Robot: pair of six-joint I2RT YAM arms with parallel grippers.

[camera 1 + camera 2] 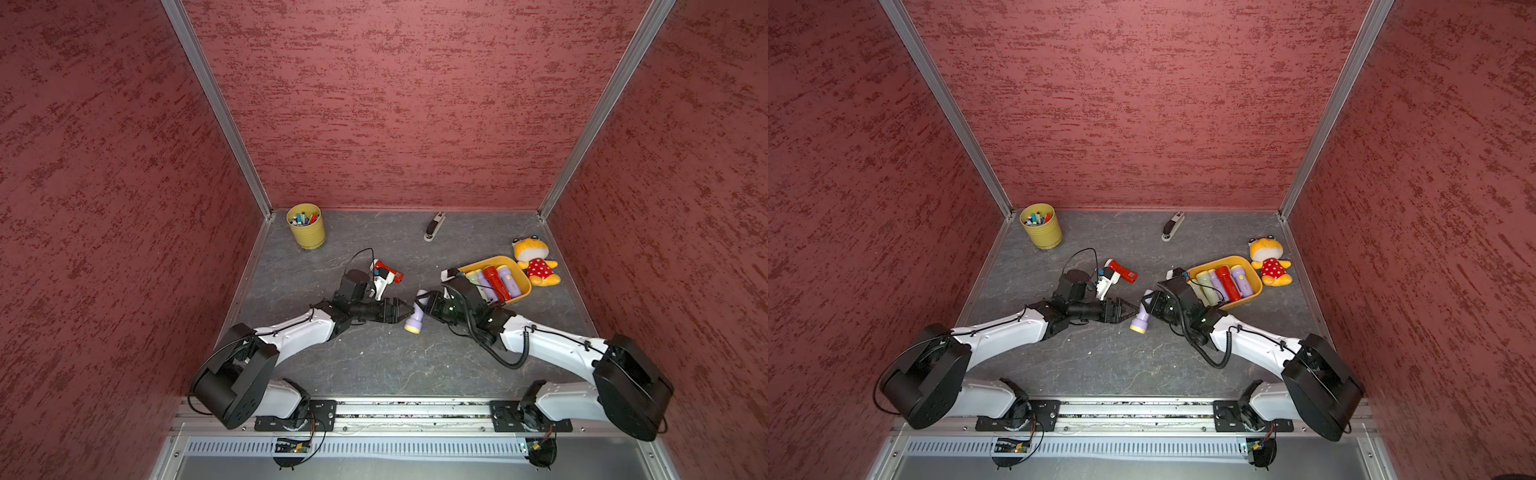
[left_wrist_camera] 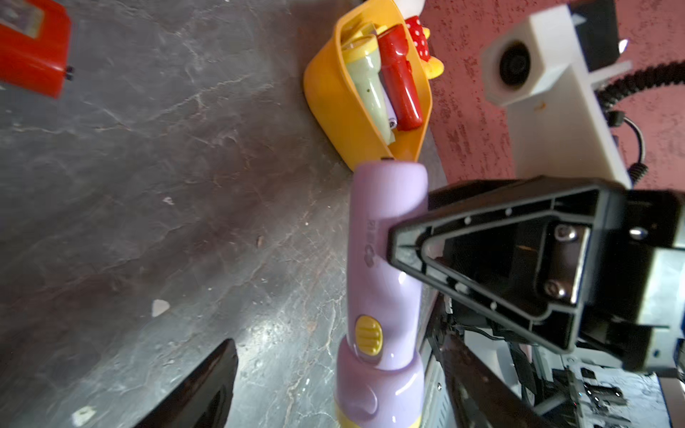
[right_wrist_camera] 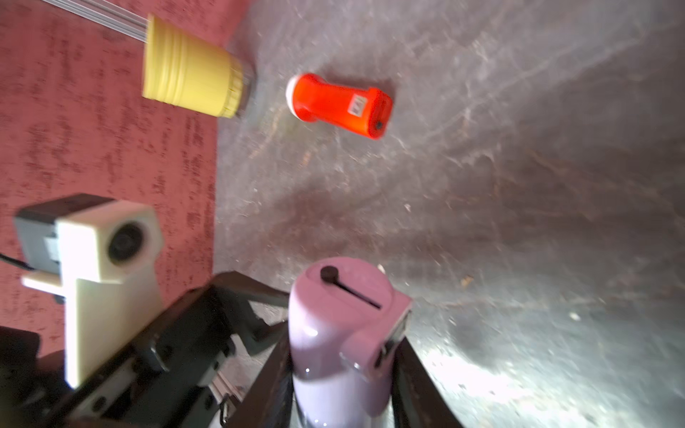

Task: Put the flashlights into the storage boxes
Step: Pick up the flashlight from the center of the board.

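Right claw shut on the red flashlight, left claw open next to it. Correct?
Wrong colour. The right claw is shut on the lilac flashlight, as the right wrist view shows. The red flashlight lies loose on the table. The left claw is open next to it, as stated.

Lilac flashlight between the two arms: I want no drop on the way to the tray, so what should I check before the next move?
1. Grip: right end effector shut on the lilac flashlight: ok.
2. Release: left end effector open: ok.
3. Left end effector clear of the flashlight: cannot tell; its tips sit very close in both top views.
4. Flashlight lifted off the table: cannot tell.
5. Room in the tray: cannot tell; flashlights lie side by side in it and the right arm hides its near end.
6. Path: red flashlight lies on the table away from the tray: ok.
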